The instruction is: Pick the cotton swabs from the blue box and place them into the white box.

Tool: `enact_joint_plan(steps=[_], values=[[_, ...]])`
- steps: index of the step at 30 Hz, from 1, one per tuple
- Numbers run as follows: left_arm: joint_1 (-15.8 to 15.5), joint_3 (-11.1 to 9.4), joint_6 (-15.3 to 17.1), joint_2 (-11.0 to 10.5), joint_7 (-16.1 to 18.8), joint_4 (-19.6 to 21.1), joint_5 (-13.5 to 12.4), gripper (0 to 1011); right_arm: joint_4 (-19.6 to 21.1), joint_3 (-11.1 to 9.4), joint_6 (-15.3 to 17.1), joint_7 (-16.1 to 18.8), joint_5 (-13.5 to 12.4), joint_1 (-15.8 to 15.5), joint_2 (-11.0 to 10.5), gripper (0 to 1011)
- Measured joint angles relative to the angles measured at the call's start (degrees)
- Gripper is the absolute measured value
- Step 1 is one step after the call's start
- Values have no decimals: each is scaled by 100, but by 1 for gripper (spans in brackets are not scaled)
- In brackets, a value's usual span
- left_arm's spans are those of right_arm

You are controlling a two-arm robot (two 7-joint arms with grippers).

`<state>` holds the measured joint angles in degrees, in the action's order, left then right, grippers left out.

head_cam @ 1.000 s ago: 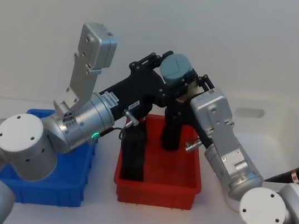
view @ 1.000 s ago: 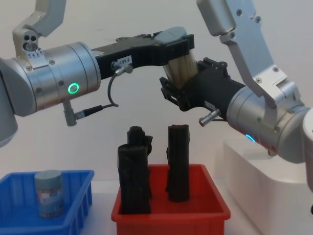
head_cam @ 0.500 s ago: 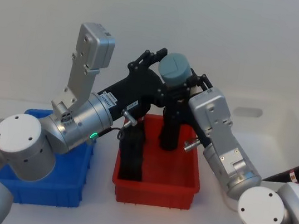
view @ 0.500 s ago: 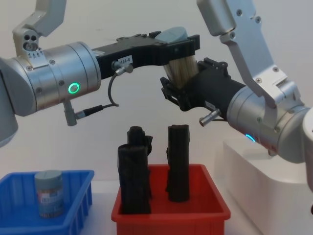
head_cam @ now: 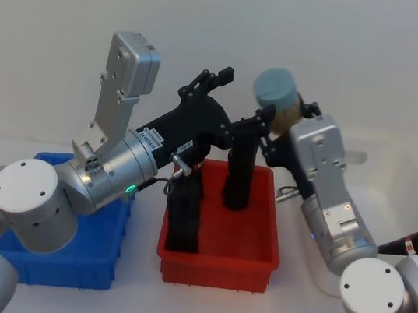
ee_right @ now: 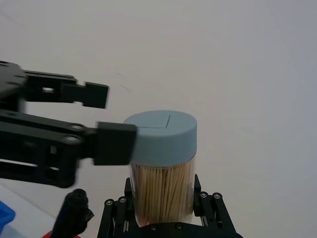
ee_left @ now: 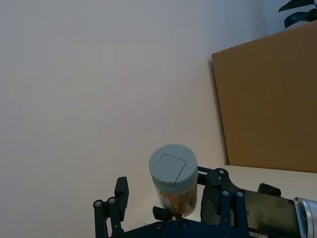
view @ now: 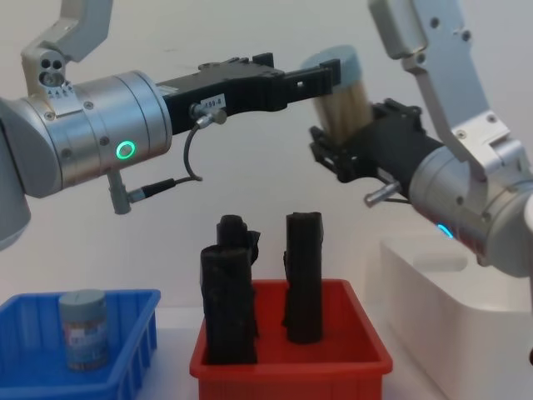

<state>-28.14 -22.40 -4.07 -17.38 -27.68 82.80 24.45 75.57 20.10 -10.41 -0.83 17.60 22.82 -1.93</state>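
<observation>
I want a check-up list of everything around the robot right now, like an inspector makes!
Surface: pale table holding three bins.
Job's things: one cotton swab jar held in the air above the red bin; another jar standing in the blue box; white box to the robot's right.
Clutter: red bin with black rolls standing in it.
Grippers: right claw shut on the held jar's lower part; left claw open beside its lid.
Cables: a thin black cable looping at the left wrist.
Surroundings: plain pale wall; a brown cardboard box in the left wrist view.
</observation>
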Motion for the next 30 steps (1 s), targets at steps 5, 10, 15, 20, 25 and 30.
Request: enact_joint_plan(steps=[5,10,15,20,25,30], values=[[0,0,0,0,0,0,0,1003,-58,-71,122,-281,-121,3,-7,622],[0,0,0,0,0,0,0,1003,-108,-144,250,-555,-247,0,-15,622],[0,0,0,0,1,0,0,1003,-163,-249,467,-851,-437,-14,-37,622],[0,0,0,0,1,0,0,1003,-207,-362,700,-1011,-608,-15,-74,622],[0,0,0,0,0,0,0,1003,-260,-521,1006,-1061,-787,10,-146,622],[0,0,0,0,1,0,0,1003,-302,-753,1442,-809,-955,87,-301,622]])
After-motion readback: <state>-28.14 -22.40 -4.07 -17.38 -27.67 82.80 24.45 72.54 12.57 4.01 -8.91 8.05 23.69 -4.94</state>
